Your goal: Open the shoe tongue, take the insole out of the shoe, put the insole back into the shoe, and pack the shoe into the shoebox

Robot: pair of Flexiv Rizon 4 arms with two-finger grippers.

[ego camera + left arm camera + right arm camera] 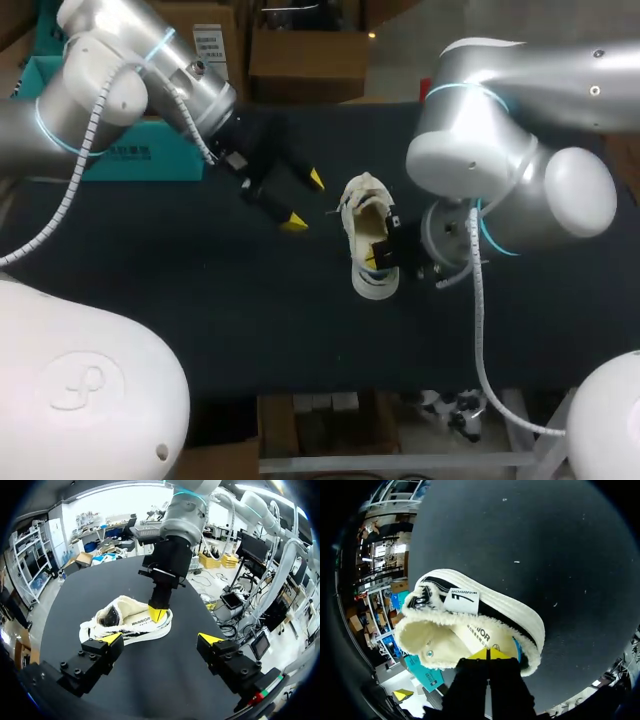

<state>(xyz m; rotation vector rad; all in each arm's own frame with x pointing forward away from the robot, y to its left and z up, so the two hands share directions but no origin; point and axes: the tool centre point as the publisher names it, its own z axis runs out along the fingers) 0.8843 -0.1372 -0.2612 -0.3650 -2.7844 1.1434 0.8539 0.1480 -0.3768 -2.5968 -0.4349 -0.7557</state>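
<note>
Now the right gripper, tips clenched together, digs at the insole inside the shoe; the left gripper hangs released, left of it. Next, probably: lift the insole clear.

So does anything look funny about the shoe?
A bit: the shoe gapes wide, fluffy lining spread out, and the right gripper has its fingers pressed together inside the heel, at the printed insole. Nothing looks spilled or broken.
</note>
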